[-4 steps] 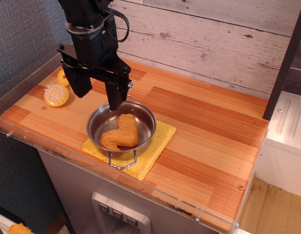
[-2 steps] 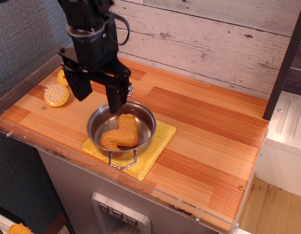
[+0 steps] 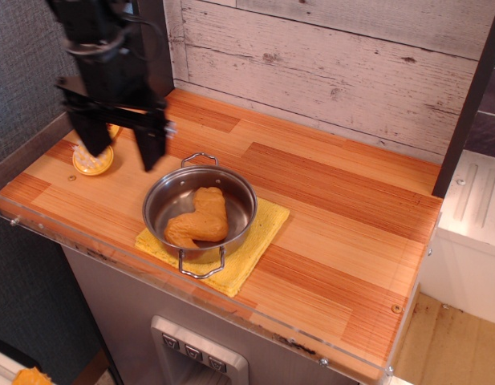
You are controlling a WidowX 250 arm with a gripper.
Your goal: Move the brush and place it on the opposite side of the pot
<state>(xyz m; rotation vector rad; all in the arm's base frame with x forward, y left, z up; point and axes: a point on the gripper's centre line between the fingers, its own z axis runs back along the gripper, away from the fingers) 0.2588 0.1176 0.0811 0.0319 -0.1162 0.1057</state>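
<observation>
On the striped wooden desk (image 3: 335, 200) before a whitewashed plank wall, the pot (image 3: 200, 210) holds an orange-brown food piece (image 3: 199, 219) on a yellow cloth (image 3: 251, 249) near the front edge, while the brush (image 3: 92, 163) lies near the left edge under the gripper (image 3: 120, 141), jaws wide apart and empty.

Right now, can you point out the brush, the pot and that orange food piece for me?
brush (image 3: 93, 164): the only camera view, on its round bristled head, partly hidden by the gripper.
pot (image 3: 160, 205): same view, on the bare inner wall.
orange food piece (image 3: 200, 219): same view, on its middle.
</observation>
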